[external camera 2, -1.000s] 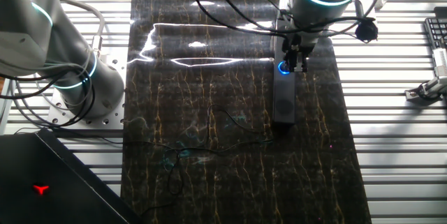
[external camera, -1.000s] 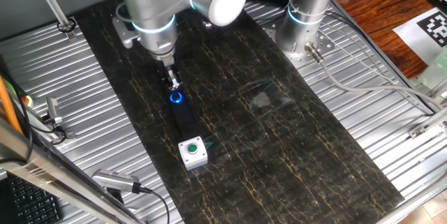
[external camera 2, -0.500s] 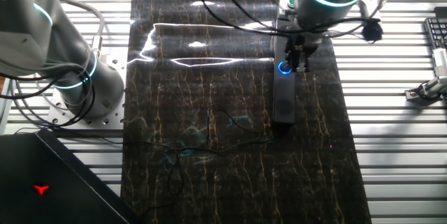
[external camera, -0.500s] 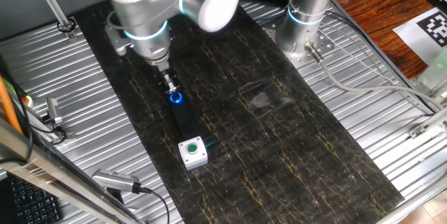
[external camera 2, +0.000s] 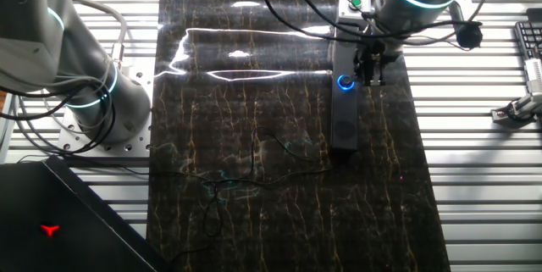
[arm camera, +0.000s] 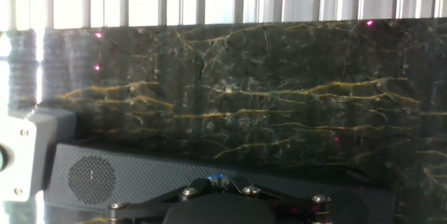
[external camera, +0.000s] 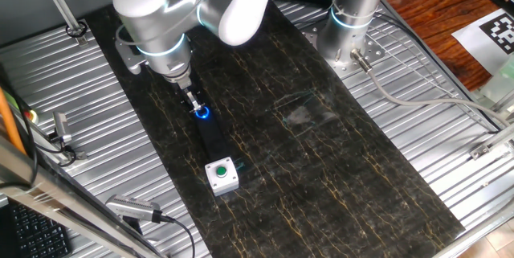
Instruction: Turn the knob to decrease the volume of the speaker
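The speaker point(external camera: 210, 136) is a narrow black bar lying on the dark marble mat. The knob point(external camera: 202, 113) glows blue near the bar's middle. My gripper point(external camera: 192, 102) hangs tilted, its tips just beside the knob, and the fingers look closed together with nothing between them. In the other fixed view the knob's blue ring point(external camera 2: 344, 83) shows whole on the speaker point(external camera 2: 343, 124), with the gripper point(external camera 2: 370, 70) just to its right. In the hand view the speaker's mesh front point(arm camera: 133, 175) crosses the bottom, and the blue glow of the knob point(arm camera: 216, 177) sits just past the gripper point(arm camera: 216, 184).
A small white box with a green button point(external camera: 222, 174) stands at the speaker's near end; it also shows in the other fixed view point(external camera 2: 355, 2) and the hand view point(arm camera: 17, 155). A second arm's base point(external camera: 351, 29) stands at the back. Ribbed metal flanks the mat point(external camera: 337, 169).
The arm has swung sideways and tilted, and the gripper tips have slid off the knob. The knob's blue ring, partly covered before, now shows whole.
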Controlling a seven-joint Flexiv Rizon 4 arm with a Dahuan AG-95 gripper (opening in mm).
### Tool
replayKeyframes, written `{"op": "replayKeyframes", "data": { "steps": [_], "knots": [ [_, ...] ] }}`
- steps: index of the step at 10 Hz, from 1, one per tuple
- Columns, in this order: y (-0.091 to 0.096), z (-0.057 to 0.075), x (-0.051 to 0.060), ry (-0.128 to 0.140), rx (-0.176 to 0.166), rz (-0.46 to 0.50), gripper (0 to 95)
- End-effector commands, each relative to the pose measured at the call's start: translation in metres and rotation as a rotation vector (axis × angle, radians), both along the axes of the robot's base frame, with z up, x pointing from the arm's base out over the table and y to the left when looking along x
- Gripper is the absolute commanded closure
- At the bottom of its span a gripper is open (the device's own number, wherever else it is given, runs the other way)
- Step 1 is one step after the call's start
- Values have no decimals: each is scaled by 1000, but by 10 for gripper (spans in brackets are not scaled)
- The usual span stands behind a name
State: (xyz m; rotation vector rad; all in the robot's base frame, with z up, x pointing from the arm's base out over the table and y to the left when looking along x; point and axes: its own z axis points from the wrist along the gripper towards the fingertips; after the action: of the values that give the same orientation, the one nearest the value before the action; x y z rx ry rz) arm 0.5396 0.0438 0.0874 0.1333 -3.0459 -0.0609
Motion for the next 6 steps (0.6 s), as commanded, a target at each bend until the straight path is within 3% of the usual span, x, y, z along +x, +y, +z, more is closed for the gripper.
{"op": "replayKeyframes", "data": {
  "steps": [1,6],
  "knots": [
    [0,-1,1,6,-1,20,950],
    [1,-1,1,9,6,28,950]
  ]
}}
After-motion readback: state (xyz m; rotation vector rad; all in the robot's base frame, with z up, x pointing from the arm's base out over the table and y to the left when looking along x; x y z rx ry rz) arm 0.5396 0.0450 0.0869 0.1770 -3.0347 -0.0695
